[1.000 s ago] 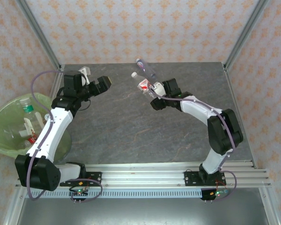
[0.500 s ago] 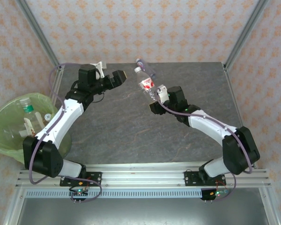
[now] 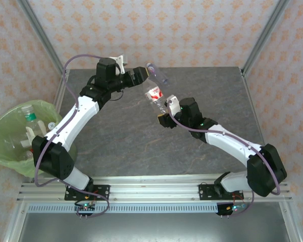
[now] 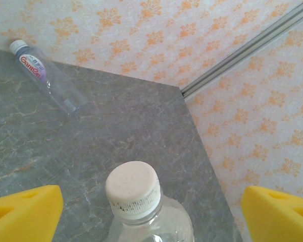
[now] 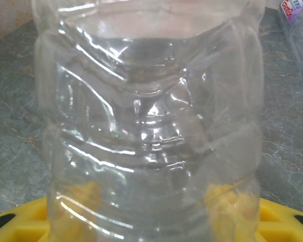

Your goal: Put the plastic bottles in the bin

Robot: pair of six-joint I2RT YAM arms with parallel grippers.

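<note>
Clear ribbed plastic bottle [image 3: 155, 94], white cap [image 4: 132, 187] leading, long axis aimed at left tool [image 3: 142, 75], jaws apart beside cap; right tool [image 3: 164, 109] clamped on bottle's body.

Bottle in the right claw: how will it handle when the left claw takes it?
Probably light: the bottle looks clear and empty. Its dented walls suggest thin plastic that may squash under a firm pinch. Glossy sides could slip; the ridged cap, between the pads of the open left claw, likely grips better.
</note>
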